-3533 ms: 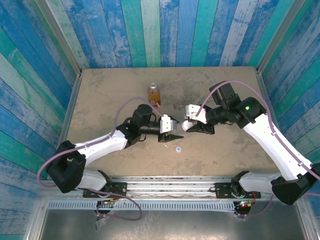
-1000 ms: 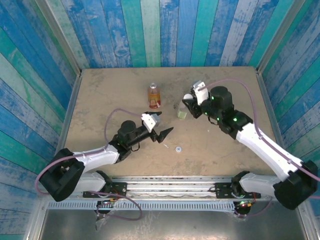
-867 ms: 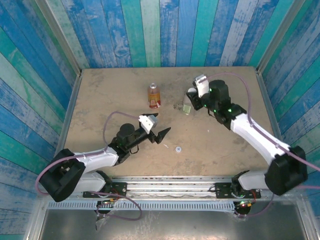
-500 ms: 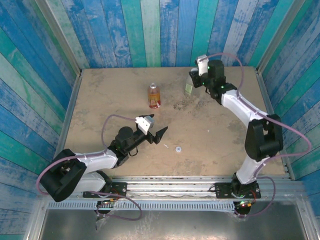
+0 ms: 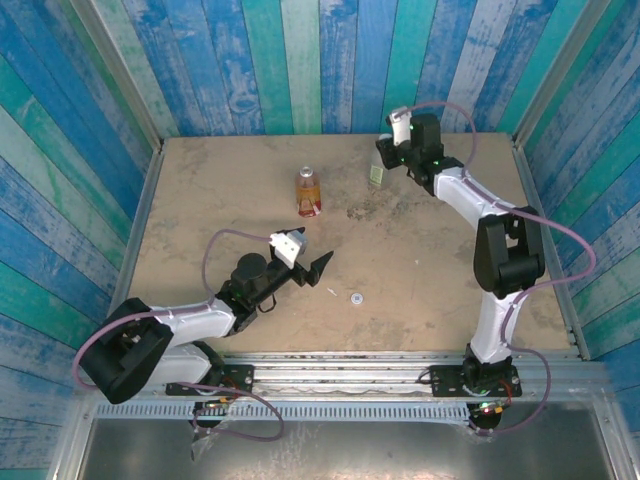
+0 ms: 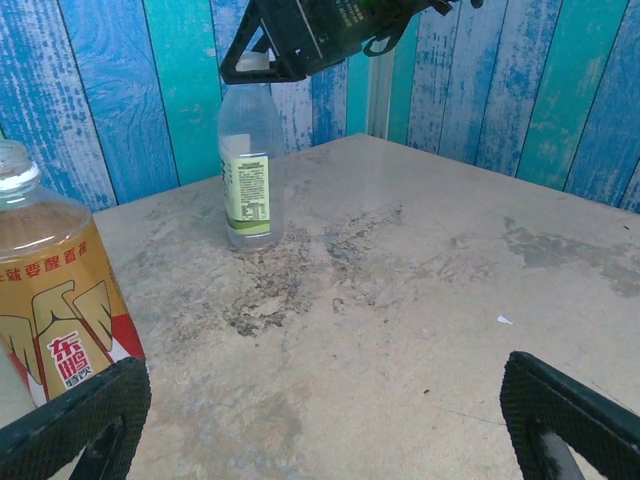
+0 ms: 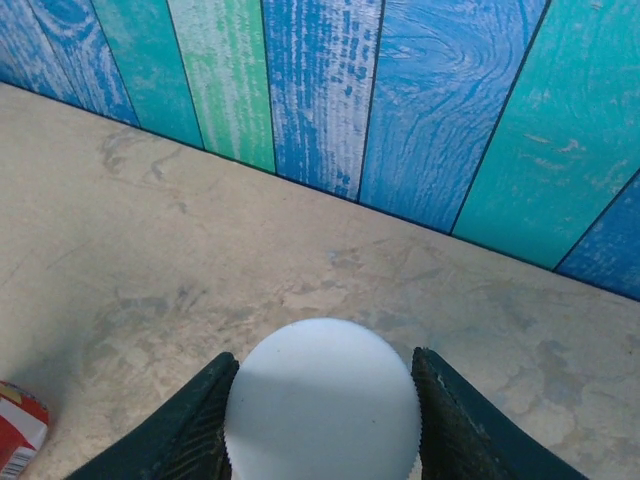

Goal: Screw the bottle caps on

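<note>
Left gripper point(image 5: 306, 256) has its jaws wide apart and empty, well above the table point(image 5: 200, 200), front middle. A loose white cap point(image 5: 356, 297) lies on the table just right of it, with a thin white scrap point(image 5: 333, 291) beside the cap. Orange bottle point(image 5: 309, 190) stands upright at centre. Right arm is stretched to the back edge, right gripper point(image 5: 385, 160) at the top of the pale bottle point(image 5: 377, 175); its grip is unclear.
</note>
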